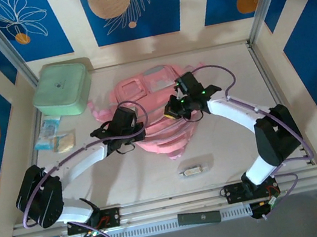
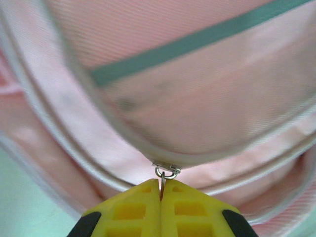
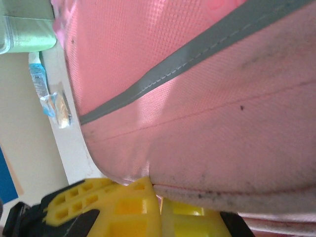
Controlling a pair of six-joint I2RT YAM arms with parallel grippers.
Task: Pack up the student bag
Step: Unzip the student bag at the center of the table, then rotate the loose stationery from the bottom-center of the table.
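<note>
A: Which step?
B: Unzipping, I'd say: the left gripper pinches the zip pull; the right gripper pinches the hem of the bag.
A: Where's the bag?
B: Flat, midway on the bench. Next: drag the pull along its track while the right holds.

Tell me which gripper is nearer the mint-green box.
Left. The left gripper, shut on the student bag's zipper pull, is just right of the mint-green box, toward the robot. The right gripper, pinching the bag's edge, is farther right.

White-and-black arms carry purple cables and yellow tool fingers.
</note>
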